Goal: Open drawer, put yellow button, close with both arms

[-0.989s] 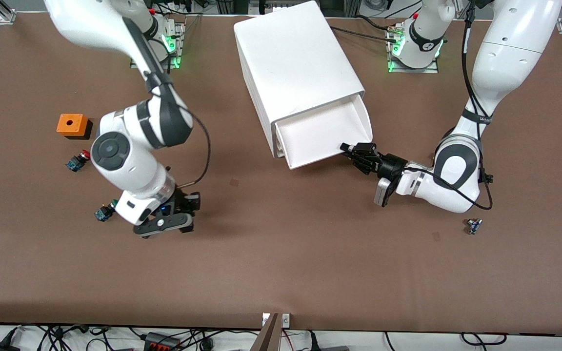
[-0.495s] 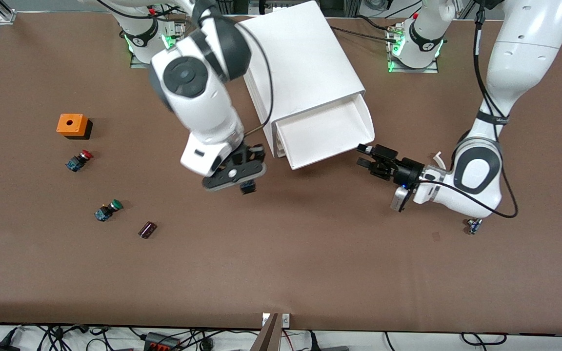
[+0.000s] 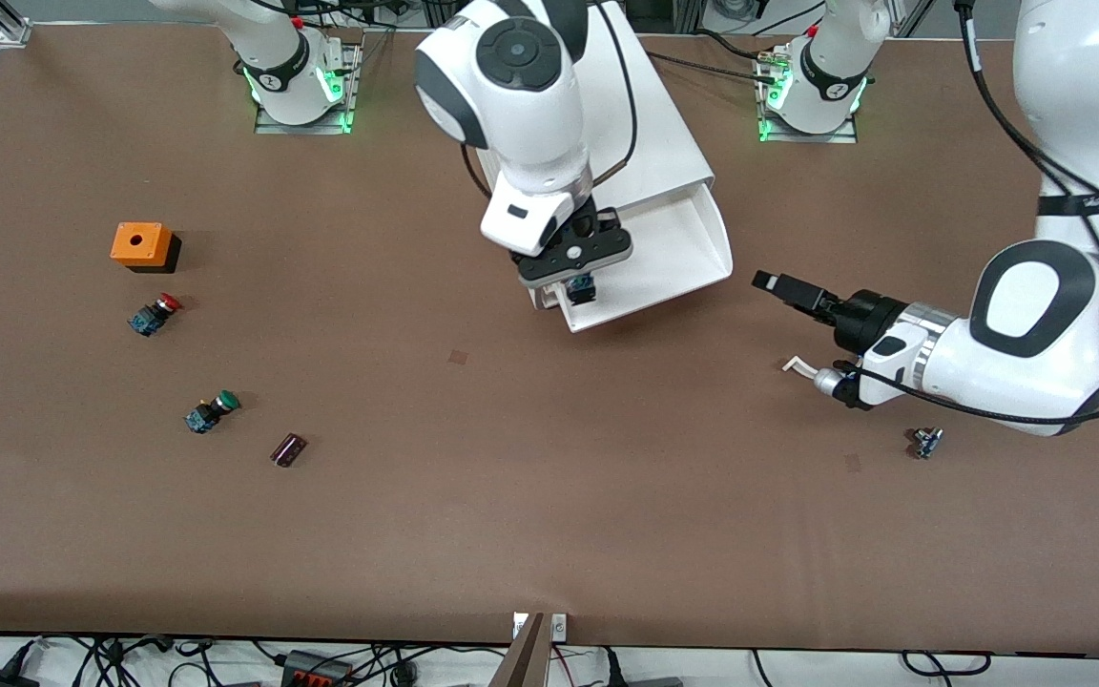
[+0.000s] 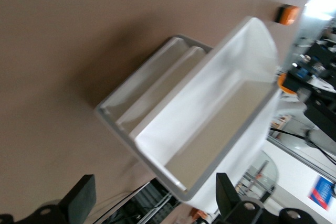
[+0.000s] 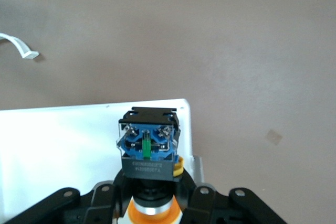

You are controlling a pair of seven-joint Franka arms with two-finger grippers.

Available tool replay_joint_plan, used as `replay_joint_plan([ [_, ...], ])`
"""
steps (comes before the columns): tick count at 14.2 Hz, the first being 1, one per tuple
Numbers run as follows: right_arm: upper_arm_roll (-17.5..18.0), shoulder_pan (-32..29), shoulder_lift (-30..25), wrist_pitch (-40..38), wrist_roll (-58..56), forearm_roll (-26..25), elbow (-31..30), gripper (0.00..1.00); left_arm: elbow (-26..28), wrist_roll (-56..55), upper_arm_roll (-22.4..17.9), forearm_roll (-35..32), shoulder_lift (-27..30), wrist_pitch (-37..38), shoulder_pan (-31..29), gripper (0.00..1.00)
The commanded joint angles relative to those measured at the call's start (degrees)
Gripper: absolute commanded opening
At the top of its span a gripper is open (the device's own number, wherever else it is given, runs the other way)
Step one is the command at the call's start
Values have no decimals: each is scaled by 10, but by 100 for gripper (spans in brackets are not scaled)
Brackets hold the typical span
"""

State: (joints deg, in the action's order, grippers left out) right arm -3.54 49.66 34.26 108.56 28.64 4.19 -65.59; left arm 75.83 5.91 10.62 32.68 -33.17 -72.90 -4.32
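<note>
The cabinet (image 3: pixel 607 114) stands near the arms' bases with its top drawer (image 3: pixel 673 250) pulled open. My right gripper (image 3: pixel 580 279) is shut on the yellow button (image 3: pixel 585 287) and holds it over the open drawer's corner toward the right arm's end. In the right wrist view the button (image 5: pixel 149 148) hangs blue base down, its yellow-orange cap between the fingers, above the drawer's white floor (image 5: pixel 58 150). My left gripper (image 3: pixel 771 281) is open and empty, apart from the drawer's front, toward the left arm's end. The left wrist view looks into the empty drawer (image 4: pixel 210 108).
An orange box (image 3: pixel 140 244), a red-capped button (image 3: pixel 155 313), a green-capped button (image 3: pixel 211 410) and a small dark block (image 3: pixel 288 449) lie toward the right arm's end. A small part (image 3: pixel 926 442) and a white strip (image 3: pixel 798 364) lie by the left arm.
My right arm lifted the yellow button from the table beside the green button and carried it over the open drawer. My left gripper drew back from the drawer's front.
</note>
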Motion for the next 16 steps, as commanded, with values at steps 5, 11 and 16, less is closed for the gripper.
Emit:
replay_joint_plan([
  [5, -4, 37, 75, -2, 44, 5, 87, 0, -45, -67, 4, -340, 0, -35, 57, 100],
  [11, -5, 45, 98, 9, 44, 4, 90, 0, -97, -67, -8, -366, -26, -126, 53, 100],
  [16, -4, 52, 111, 17, 49, 4, 89, 28, -92, -71, -8, -366, -27, -179, 43, 100],
])
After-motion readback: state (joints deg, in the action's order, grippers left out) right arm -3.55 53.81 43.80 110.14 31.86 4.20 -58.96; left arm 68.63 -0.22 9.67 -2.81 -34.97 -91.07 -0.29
